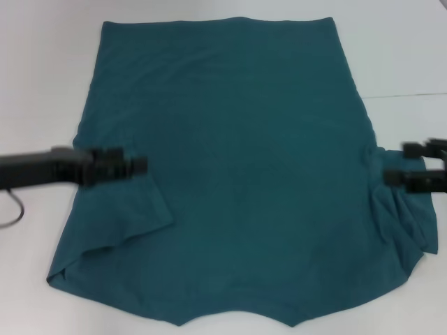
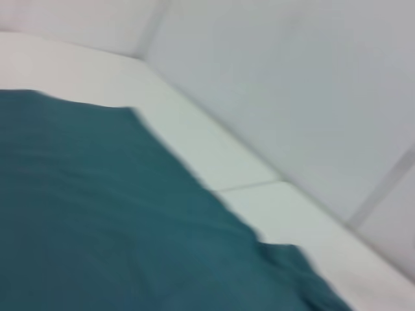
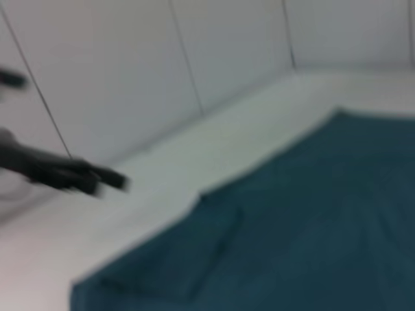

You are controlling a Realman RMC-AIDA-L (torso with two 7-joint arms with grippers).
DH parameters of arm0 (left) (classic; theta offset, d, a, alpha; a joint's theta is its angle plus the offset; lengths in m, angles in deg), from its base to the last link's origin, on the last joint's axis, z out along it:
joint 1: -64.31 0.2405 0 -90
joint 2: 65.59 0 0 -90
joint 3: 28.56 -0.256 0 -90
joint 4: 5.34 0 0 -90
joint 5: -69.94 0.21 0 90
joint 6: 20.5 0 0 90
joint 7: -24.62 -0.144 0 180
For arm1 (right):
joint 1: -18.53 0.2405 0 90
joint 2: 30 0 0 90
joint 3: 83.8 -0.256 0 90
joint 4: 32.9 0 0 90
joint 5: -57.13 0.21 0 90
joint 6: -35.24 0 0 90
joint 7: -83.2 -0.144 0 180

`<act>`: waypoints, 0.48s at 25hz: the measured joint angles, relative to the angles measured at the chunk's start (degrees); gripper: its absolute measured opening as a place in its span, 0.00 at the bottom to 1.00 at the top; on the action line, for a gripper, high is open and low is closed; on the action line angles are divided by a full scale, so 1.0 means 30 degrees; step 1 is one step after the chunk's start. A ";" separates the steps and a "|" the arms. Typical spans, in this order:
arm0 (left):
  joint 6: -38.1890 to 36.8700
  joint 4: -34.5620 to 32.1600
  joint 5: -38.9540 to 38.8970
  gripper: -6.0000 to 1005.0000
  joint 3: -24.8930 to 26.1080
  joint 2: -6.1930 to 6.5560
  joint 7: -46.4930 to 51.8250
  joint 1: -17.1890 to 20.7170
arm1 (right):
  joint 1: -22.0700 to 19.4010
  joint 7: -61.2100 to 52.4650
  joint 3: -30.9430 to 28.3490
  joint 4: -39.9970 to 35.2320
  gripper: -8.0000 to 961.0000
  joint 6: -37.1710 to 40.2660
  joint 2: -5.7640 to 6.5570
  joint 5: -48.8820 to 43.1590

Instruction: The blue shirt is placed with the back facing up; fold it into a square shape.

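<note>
Left gripper (image 1: 140, 165) over the left sleeve and right gripper (image 1: 391, 177) at the right sleeve, jaw opening unreadable on the left one, jaws open on the right one, flank the blue shirt (image 1: 244, 174) spread mid-worktop (image 1: 42, 84); best pinch both sleeves evenly, fold inward together, keeping edges straight.

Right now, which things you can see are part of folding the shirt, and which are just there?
Part of the job:
- the blue shirt, spread flat, plain side up
- left gripper, over the shirt's left edge
- right gripper, at the shirt's right edge

Just there:
- the white table under the shirt
- the pale wall panels behind it
</note>
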 joint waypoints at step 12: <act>-0.5206 0.0650 0.0555 0.76 0.0569 0.0450 -0.2247 0.0395 | 0.1252 -0.5479 0.0090 -0.6953 0.95 0.3599 0.0396 -1.0766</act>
